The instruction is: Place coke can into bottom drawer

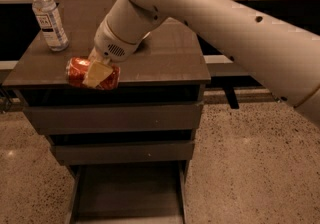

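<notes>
Grasp: coke can (76,71) was held lying on its side in the gripper (95,76). One pale finger (100,70) was pressed across its red wall, so the fingers were closed on it.
Can position: it was held at the near left edge of the cabinet top (170,58), over the front lip. Whether it touched the top could not be told.
Drawer: the bottom drawer (130,193) was pulled out toward the near side, low down and a little right of the can.
Done: pick-up was judged complete, and the drawer was ready.
Left: the can was yet to be carried past the near edge, lowered past the two shut upper drawers and released — the larger share.
Bystander: the water bottle (50,18) stood upright at far left — apart from the can.
</notes>
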### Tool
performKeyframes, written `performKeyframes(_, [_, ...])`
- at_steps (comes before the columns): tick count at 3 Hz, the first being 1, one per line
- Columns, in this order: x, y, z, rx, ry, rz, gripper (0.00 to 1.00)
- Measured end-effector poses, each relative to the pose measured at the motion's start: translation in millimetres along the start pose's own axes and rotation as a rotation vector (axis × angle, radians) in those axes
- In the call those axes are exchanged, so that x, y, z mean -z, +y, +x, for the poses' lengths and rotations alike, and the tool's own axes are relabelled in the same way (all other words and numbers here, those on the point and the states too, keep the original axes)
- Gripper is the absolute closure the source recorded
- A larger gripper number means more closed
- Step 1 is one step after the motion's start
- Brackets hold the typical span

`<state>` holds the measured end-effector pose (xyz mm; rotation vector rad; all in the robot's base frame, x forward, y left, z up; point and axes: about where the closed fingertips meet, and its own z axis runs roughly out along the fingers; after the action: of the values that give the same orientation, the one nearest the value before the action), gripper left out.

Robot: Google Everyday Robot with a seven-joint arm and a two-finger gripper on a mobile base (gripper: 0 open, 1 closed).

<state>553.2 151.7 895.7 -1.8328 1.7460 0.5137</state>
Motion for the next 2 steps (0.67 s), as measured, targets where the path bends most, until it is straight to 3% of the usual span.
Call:
performKeyframes(1, [-21,1,22,-0.023,0.003,0.031,1.0])
performKeyframes(2, [-68,21,83,-0.04,0.002,0.051,1.0])
